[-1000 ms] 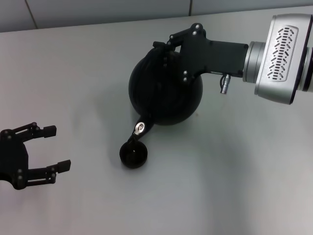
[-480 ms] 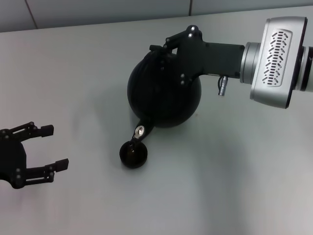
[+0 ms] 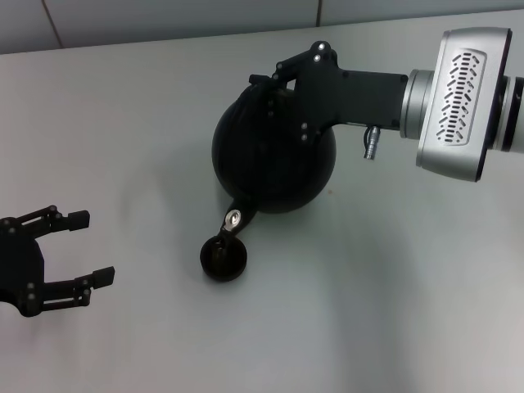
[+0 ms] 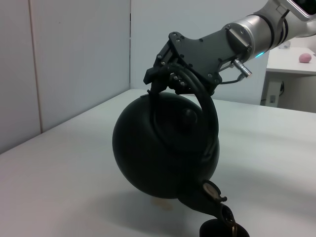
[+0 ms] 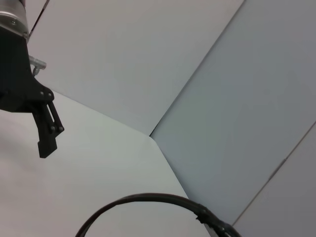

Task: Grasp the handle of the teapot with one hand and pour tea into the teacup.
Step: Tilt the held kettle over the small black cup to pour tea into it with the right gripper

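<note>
Your right pincer point(image 3: 264, 84) is clamped on the handle point(image 4: 205, 106) of the teapot point(image 3: 274, 160), gripping the hoop near its top, and it holds the pot tilted with the spout point(image 3: 233, 219) pointing down toward you and to the robot's left. In the left wrist view you can see the round body clear of the worktop point(image 3: 385, 278), its shadow lying underneath, and the handle arching from the pincer down along the pot's side. The black spout tip sits right over the teacup point(image 3: 223, 259), which stands on the worktop just in front of the teapot; from the head view the spout's end overlaps the cup's rim. In the left wrist view the spout mouth reaches down into the cup's opening, where something brownish shows, though you cannot tell whether liquid is running.

Your left pincer point(image 3: 84, 247) hangs well apart from the cup, low at the left edge of the head view, its fingers spread wide and holding nothing.
</note>
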You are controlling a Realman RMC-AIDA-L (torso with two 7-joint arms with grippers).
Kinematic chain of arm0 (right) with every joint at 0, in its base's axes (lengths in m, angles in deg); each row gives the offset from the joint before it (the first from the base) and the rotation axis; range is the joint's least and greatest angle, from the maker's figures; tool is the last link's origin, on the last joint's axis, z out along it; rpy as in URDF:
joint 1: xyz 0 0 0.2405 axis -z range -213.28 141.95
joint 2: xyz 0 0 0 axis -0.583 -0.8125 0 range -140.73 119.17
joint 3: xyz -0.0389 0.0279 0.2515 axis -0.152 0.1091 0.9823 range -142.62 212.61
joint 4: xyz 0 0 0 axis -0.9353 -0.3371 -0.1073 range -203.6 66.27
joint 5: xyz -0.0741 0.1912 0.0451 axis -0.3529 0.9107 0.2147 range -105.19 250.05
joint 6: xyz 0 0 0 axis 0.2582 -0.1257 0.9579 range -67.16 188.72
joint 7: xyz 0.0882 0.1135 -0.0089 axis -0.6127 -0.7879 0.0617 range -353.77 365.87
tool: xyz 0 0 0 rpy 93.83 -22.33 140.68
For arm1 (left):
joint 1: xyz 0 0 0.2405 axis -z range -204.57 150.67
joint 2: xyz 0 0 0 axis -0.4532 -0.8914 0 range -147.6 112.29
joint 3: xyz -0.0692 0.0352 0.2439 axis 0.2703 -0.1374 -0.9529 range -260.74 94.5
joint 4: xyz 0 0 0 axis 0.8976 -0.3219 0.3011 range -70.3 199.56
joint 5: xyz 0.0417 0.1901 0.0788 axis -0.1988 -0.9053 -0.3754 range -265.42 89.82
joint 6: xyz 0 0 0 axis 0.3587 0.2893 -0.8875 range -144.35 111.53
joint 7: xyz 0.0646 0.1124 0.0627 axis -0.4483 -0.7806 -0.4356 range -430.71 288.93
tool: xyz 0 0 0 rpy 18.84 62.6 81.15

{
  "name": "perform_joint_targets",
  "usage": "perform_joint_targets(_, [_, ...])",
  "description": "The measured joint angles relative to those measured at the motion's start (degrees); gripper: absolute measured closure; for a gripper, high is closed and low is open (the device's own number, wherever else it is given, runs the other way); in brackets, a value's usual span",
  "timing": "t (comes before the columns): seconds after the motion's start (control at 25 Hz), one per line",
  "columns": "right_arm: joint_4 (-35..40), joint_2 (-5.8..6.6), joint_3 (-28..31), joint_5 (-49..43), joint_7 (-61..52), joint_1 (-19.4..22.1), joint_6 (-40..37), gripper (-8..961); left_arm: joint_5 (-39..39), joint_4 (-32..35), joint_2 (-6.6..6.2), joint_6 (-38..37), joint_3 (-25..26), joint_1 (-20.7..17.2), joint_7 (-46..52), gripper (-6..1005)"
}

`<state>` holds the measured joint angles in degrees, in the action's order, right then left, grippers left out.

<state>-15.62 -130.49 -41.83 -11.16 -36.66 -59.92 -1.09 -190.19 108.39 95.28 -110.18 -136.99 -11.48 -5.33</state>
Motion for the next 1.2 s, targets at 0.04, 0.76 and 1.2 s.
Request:
perform_joint_targets(0.04, [0.0, 0.0, 0.0, 0.0, 0.0, 0.0, 0.0, 852, 0.0, 0.0, 0.0, 0.0, 0.0, 0.0, 0.0, 135])
perform_joint_targets(0.76, [-1.6, -0.18, -0.1, 5.0, 0.0, 2.9, 0.0, 854, -0.1, 0.0, -0.18, 0.1, 0.0, 0.2, 0.0, 136])
perform_joint_targets(1.2, [-5.8, -0.06, 0.8, 16.3, 0.0, 5.4, -0.4, 854, -0.1, 0.1, -0.02, 0.3, 0.1, 0.3, 0.0, 136])
